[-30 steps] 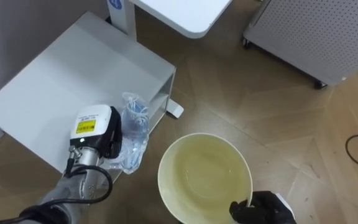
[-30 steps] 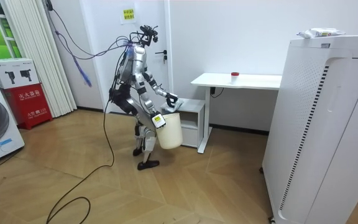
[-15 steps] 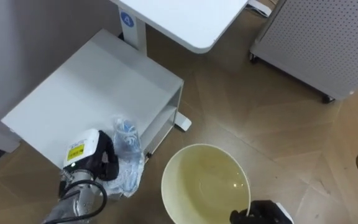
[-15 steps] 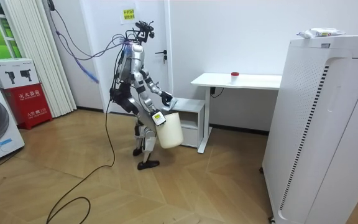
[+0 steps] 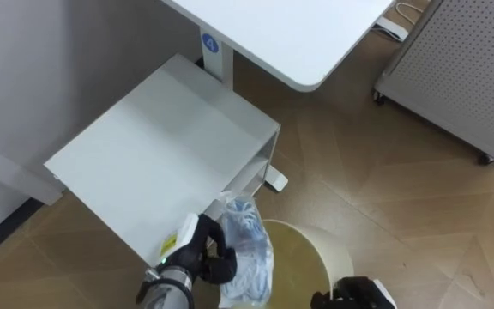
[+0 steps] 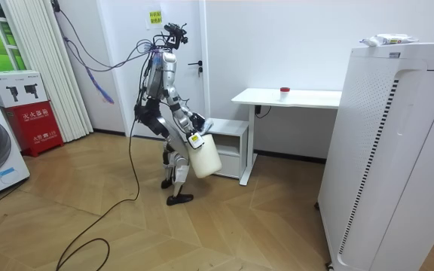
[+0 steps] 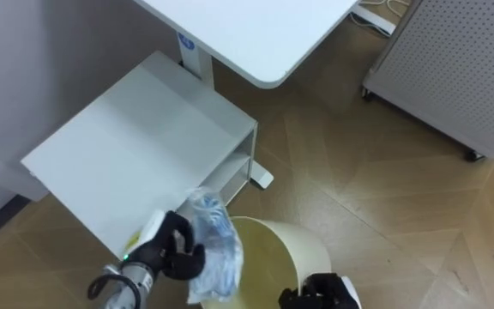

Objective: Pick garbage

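A crumpled clear plastic bag (image 5: 249, 251) with soft blue things in it is held in my left hand (image 5: 197, 255), whose dark fingers curl around it. The bag hangs over the left rim of the cream bucket (image 5: 314, 254), which shows at the bottom of the eye views. My right hand (image 5: 353, 294) grips the bucket's near right rim with curled black fingers. In the right eye view the bag (image 7: 214, 242) overlaps the bucket (image 7: 292, 251) beside my left hand (image 7: 171, 249). In the room view I stand by the low cabinet with the bucket (image 6: 204, 154) held in front of me.
A low white cabinet (image 5: 165, 146) stands on the wooden floor just left of the bucket. A white desk (image 5: 303, 34) lies beyond it. A white perforated unit on castors (image 5: 466, 77) stands at the far right.
My left hand has carried the plastic bag rightward, from beside the bucket to over its left rim. The eye views have shifted toward the cabinet and desk. The right hand still holds the bucket.
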`<state>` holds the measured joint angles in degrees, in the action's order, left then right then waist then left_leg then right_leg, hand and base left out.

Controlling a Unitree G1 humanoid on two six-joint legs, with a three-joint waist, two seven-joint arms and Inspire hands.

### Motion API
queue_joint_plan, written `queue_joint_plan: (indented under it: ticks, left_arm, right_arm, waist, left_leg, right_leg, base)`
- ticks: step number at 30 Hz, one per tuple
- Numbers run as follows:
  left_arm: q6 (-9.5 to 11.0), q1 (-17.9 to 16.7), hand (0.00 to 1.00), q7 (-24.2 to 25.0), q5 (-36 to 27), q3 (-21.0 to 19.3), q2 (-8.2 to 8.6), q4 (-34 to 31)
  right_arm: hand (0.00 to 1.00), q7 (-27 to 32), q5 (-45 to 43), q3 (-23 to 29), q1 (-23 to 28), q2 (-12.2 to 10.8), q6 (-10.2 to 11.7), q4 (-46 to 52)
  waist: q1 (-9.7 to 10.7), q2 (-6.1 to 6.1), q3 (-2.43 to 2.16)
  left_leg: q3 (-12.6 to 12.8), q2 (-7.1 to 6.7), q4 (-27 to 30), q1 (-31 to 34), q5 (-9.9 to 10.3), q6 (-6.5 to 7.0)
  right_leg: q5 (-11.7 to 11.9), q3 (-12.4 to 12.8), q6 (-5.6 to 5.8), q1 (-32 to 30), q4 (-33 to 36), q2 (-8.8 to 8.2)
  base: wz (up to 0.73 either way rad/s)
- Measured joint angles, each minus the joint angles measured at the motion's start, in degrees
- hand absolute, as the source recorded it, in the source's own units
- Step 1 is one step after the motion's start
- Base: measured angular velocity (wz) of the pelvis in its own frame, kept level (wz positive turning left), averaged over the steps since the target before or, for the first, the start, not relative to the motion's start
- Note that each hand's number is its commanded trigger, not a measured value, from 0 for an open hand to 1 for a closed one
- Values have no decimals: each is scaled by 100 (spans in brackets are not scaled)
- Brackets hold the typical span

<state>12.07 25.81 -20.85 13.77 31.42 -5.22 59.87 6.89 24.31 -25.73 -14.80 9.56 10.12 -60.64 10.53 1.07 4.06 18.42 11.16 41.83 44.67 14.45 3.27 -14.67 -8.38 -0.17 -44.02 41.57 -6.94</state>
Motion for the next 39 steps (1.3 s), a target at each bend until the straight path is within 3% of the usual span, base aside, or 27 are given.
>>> queue_joint_plan:
  ticks: [3, 5, 6, 16, 23, 24, 25, 26, 27, 39]
  left_arm:
    - [10, -97, 100, 235, -81, 123, 24, -151]
    - [10, -166, 100, 373, -76, 157, 40, -252]
    - [11, -189, 100, 401, -76, 158, 39, -304]
    - [18, -403, 100, 960, -78, 374, 181, -592]
    - [18, -429, 100, 1160, -72, 432, 176, -588]
    - [18, -431, 89, 1166, -68, 433, 174, -588]
    - [18, -436, 70, 1183, -63, 433, 169, -588]
    - [18, -438, 22, 1204, -63, 433, 163, -588]
    - [18, -439, 0, 1223, -63, 433, 159, -588]
    - [18, -441, 0, 1323, -62, 549, 101, -583]
  right_arm:
    - [100, 1, 0, -3, 21, -15, 2, 0]
    - [100, 20, -44, -3, 50, -22, 1, 0]
    - [100, 39, -56, -2, 57, -23, 1, 0]
    - [100, -11, -224, 28, 23, -27, 0, 6]
    - [100, -5, -226, 26, 22, -26, 1, 6]
    - [100, -7, -226, 26, 18, -28, 1, 5]
    - [100, -14, -227, 27, 16, -28, 1, 5]
    - [100, -23, -227, 27, 16, -29, 1, 5]
    - [100, -24, -227, 27, 16, -31, 1, 5]
    - [100, -58, -232, 31, -38, -35, 1, 3]
  waist:
    - [-9, 9, -38]
    - [-17, 33, -98]
    - [-27, 30, -104]
    - [-203, 23, -107]
    - [-276, 17, -103]
    - [-278, 17, -102]
    - [-277, 14, -101]
    - [-278, 10, -98]
    - [-278, 8, -97]
    - [-287, -27, -75]
  left_leg:
    - [7, -2, -26, 2, 0, -1]
    - [10, -10, -43, 1, -2, -5]
    - [10, -21, -45, -3, -2, -5]
    - [24, -82, -91, -40, -6, -4]
    - [37, -91, -112, -38, -6, -5]
    - [41, -90, -113, -38, -6, -5]
    - [47, -92, -118, -38, -5, -5]
    - [51, -91, -122, -37, -5, -5]
    - [51, -91, -122, -36, -5, -5]
    - [123, -88, -144, -15, -4, -5]
  right_leg:
    - [4, 0, 5, 1, -44, 6]
    - [16, -4, 7, 13, -88, 12]
    - [16, -3, 8, 15, -89, 10]
    - [31, 53, 34, 15, -84, -2]
    - [34, 83, 37, -15, -86, 5]
    - [34, 84, 38, -15, -87, 5]
    - [34, 86, 38, -18, -89, 4]
    - [33, 88, 39, -20, -92, 5]
    - [33, 88, 39, -20, -93, 6]
    - [27, 156, 47, -103, -79, 6]
  base:
    - [0]
    - [0]
    - [0]
    - [0]
    - [-2]
    - [0]
    - [0]
    - [0]
    - [0]
    - [-2]
